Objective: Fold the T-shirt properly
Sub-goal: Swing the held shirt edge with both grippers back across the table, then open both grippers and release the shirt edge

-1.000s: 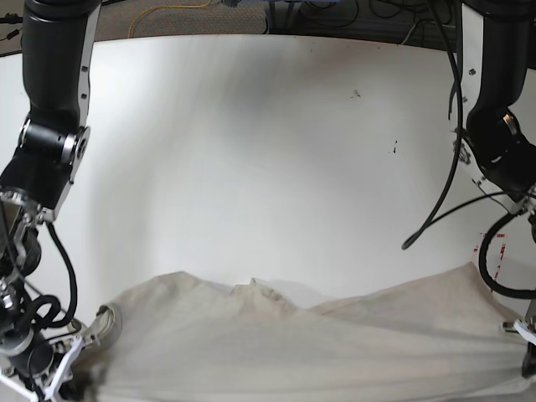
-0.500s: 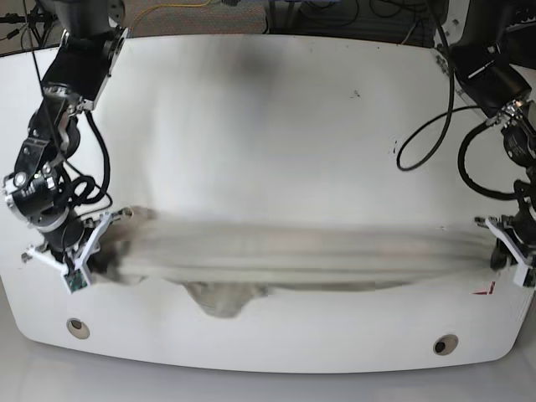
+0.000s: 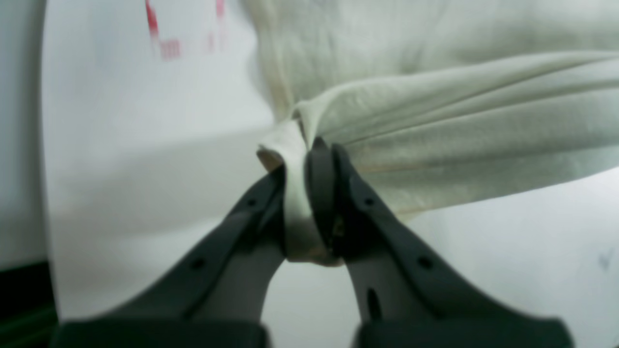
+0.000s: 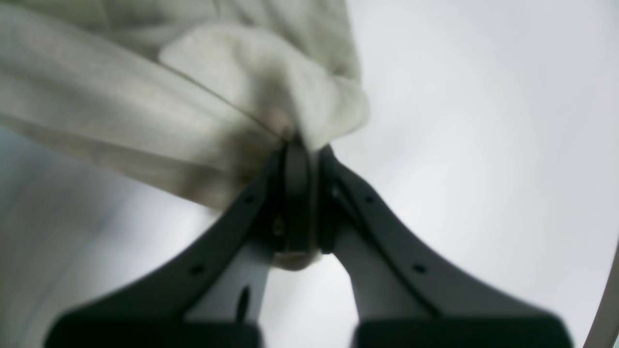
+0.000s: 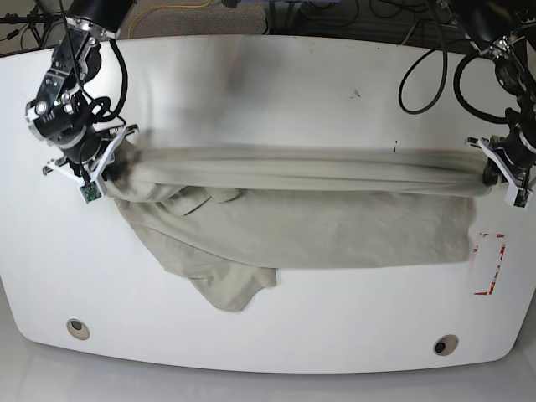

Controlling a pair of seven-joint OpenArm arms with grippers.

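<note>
T-shirt (image 5: 318, 218) is stretched across the middle of the white worktop (image 5: 276, 100), held at both ends. Top edge is pulled taut into a bunched horizontal band between the two grippers; the rest of the fabric drapes below it and lies on the worktop. A loose wrinkled flap hangs down toward the near edge on the base view's left side, ending in a rounded corner.

Right gripper (image 5: 102, 167), on the base view's left, has its fingers (image 4: 295, 193) closed tight on a gathered wad of the shirt; cloth puffs out above the tips in the right wrist view.

Left gripper (image 5: 496, 172), on the base view's right, also has its fingers (image 3: 321, 193) clamped on the shirt's edge; left wrist view shows a fold of fabric (image 3: 435, 145) pinched between them and running off to the side in long creases.

Red tape marks (image 5: 492, 261) sit on the worktop just beside the shirt's lower corner near the left gripper. Two round holes (image 5: 78, 327) show near the front edge of the worktop, well apart. Black cables (image 5: 435, 59) loop off the left arm above the worktop.
</note>
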